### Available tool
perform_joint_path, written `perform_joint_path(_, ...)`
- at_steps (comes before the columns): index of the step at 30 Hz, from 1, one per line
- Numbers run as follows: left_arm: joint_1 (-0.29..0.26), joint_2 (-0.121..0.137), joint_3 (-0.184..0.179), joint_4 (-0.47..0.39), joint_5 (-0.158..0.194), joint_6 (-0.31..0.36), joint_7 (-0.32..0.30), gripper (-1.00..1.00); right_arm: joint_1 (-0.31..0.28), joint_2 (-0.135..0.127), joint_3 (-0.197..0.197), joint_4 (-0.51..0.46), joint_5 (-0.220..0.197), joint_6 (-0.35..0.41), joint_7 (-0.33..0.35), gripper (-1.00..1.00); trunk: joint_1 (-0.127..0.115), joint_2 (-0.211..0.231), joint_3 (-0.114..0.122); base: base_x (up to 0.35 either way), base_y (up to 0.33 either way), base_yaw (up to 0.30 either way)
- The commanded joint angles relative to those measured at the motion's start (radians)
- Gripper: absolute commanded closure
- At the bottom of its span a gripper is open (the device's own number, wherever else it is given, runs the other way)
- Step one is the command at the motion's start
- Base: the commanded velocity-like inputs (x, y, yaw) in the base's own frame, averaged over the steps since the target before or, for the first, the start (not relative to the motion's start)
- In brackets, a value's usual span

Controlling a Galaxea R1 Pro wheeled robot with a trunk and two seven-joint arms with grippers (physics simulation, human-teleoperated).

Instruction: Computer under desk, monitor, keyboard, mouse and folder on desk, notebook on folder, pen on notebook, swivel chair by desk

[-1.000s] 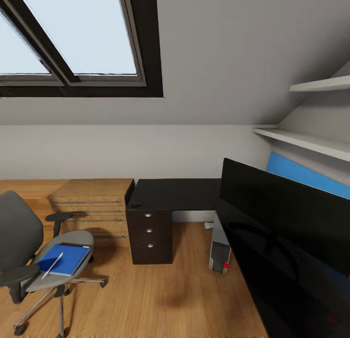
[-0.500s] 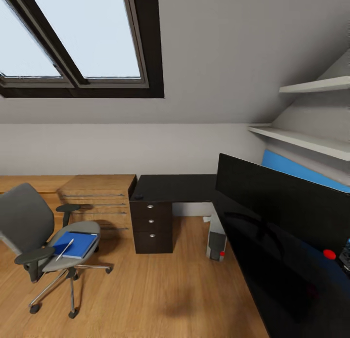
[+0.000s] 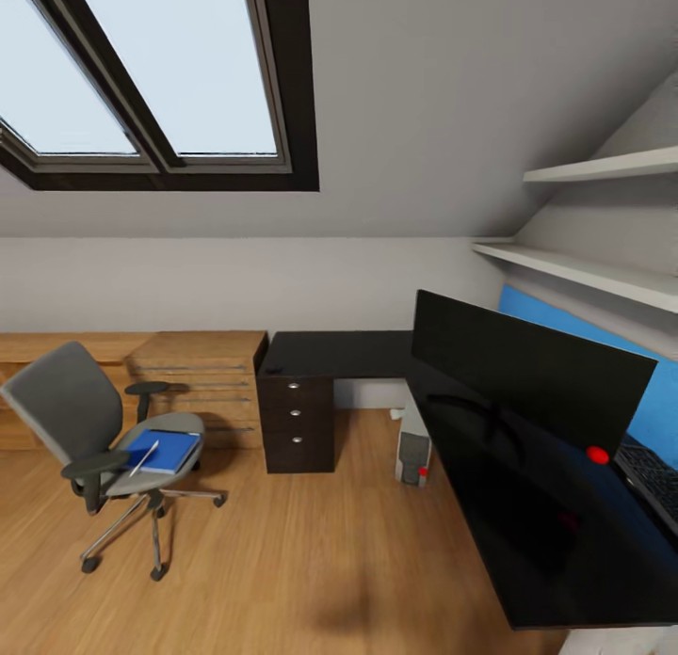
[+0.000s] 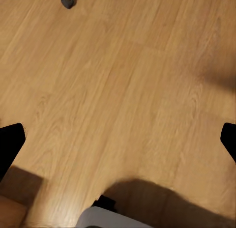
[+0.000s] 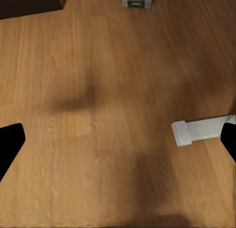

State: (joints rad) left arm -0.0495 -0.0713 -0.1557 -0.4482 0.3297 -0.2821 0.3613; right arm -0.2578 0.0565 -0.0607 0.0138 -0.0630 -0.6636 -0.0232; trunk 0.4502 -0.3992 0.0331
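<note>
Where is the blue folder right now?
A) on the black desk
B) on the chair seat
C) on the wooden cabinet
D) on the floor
B: the folder lies flat on the seat of the chair, with the pen across it.

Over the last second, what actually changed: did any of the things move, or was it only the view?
Only the view shifted: the camera pulled back, so the swivel chair and desk look farther off and the keyboard has come into sight. The folder and pen lie on the chair seat as before. Nothing was gripped or released.
</note>
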Motion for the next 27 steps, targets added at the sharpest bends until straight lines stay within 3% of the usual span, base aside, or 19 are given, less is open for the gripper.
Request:
perform_joint_path(1,0.0,0.001,-0.008,0.001,0.009,-0.005,0.007,-1.0,-0.001,0.0,-0.005,0.002,-0.001,-0.004,0.002,-1.0,0.0,-0.001,0.0,-0.321,-0.092,0.0)
perform_joint_path(27,-0.001,0.004,-0.007,0.002,0.01,-0.002,0.006,-1.0,0.0,0.0,-0.005,0.002,-0.002,-0.004,0.002,-1.0,0.0,-0.001,0.0,-0.244,-0.244,0.0)
